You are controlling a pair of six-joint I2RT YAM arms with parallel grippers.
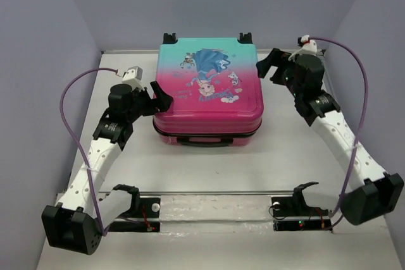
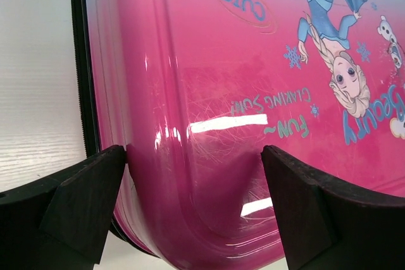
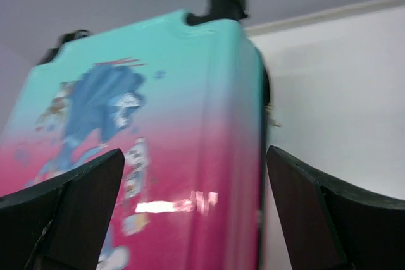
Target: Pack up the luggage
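The luggage [image 1: 207, 90] lies flat and closed in the middle of the table, pink at the near end, teal at the far end, princess print facing up, black wheels at the back. My left gripper [image 1: 162, 101] is open at its near left corner, jaws straddling the pink shell [image 2: 209, 156], one finger [image 2: 88, 200] touching the side edge. My right gripper [image 1: 266, 64] is open at the far right corner, beside the shell; the shell [image 3: 171, 156] shows between its jaws, slightly blurred. Both grippers are empty.
A metal rail [image 1: 215, 207] with two black mounts runs across the near edge between the arm bases. Grey walls close the table at the back and sides. Purple cables loop off both arms.
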